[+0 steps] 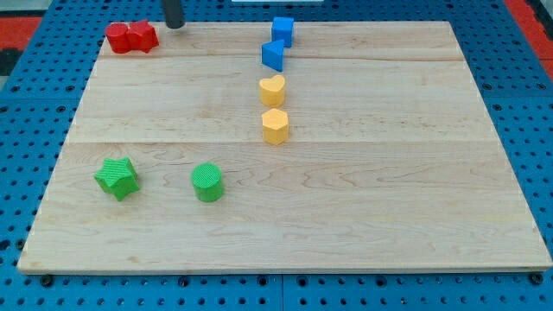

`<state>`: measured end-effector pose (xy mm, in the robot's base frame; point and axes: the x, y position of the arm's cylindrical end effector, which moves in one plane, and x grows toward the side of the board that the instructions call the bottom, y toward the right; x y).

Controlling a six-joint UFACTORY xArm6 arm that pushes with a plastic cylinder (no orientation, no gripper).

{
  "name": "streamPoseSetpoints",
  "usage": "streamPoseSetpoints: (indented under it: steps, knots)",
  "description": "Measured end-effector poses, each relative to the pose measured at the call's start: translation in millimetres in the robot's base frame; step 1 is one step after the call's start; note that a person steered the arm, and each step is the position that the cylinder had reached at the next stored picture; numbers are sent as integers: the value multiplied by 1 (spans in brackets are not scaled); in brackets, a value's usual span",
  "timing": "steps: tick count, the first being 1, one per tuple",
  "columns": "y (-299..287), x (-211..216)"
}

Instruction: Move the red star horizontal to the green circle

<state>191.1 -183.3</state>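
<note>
Red blocks (pixel 131 37), two touching, shapes unclear, are lying at the desk's (pixel 389 216) upper left. My tip (pixel 175 25) is standing just right of them; I am carrying no gripper. Green circle (pixel 207 182) is sitting lower left, green star (pixel 117 178) beside it. Blue blocks (pixel 277 43) and yellow blocks (pixel 274 108) are lining up at upper centre.

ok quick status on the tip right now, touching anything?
My tip: no gripper, holds nothing; at the view's top edge, just right of the red blocks, apparently not touching them.
</note>
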Motion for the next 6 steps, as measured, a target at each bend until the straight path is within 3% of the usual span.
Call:
streamPoseSetpoints:
  steps: [1,3,6]
  knots:
    - [-48,0]
    - [-46,42]
    - [64,214]
